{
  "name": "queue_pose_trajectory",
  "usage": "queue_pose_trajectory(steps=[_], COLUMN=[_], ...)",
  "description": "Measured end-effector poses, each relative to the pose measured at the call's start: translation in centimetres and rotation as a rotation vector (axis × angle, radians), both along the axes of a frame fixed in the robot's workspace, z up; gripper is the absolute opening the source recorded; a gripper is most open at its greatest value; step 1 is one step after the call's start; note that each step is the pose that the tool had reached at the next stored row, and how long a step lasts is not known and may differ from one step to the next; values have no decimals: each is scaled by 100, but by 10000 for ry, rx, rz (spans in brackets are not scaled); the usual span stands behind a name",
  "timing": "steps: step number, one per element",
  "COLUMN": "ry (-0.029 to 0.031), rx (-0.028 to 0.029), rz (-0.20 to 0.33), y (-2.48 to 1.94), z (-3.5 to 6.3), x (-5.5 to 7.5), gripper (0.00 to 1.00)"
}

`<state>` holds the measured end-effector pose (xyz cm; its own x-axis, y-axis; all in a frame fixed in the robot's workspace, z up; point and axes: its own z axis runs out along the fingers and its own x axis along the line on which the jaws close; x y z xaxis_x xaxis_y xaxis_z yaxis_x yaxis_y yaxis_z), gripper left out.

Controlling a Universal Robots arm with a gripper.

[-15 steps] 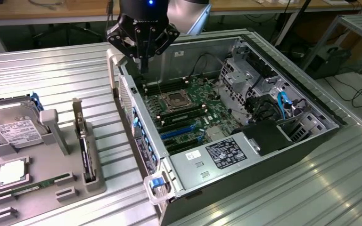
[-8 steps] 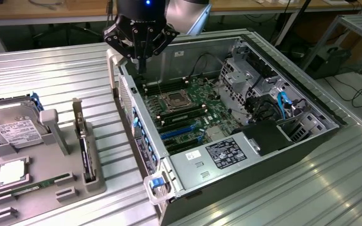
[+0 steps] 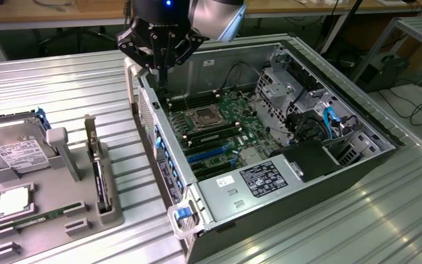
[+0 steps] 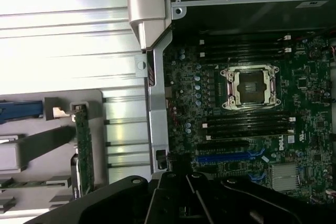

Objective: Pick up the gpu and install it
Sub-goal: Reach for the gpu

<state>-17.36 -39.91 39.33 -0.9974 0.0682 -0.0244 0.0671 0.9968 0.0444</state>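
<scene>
Standing edgewise, the thin flat gpu [image 3: 101, 179] fills a grey slotted holder [image 3: 59, 148].

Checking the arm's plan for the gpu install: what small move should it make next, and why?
Probably shift the gripper toward the exterior view's left, to above the gpu. The gpu stands on edge in the grey holder beside the computer case, while the gripper hangs over the case's side wall with nothing in it.

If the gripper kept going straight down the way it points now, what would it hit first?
The gripper would likely meet the side-wall rim of the computer case first, or else the motherboard just inside it; depth is unclear here.
</scene>
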Motion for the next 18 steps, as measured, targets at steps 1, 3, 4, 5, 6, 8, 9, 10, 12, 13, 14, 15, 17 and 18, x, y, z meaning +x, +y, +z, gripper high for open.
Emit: queue_pose_trajectory(steps=[1,3,4,5,6,8,9,10,12,13,14,15,17,18], ry=[0,0,0,0,0,0,-1,0,0,0,1,-1,-1,0], rx=[0,0,0,0,0,0,1,0,0,0,0,0,0,0], rz=[0,0,0,0,0,0,0,0,0,-1,-1,0,-1,0], y=[0,0,0,-1,-1,-1,-1,-1,-1,-1,-2,-2,-2,-2], z=[0,0,0,0,0,0,0,0,0,0,0,0,0,0], x=[-5,-17,-23,-30,-36,-47,-55,-64,-74,-80,-87,-94,-105,-109], gripper=[11,11,11,11,11,11,11,11,11,11,11,11,11,11])
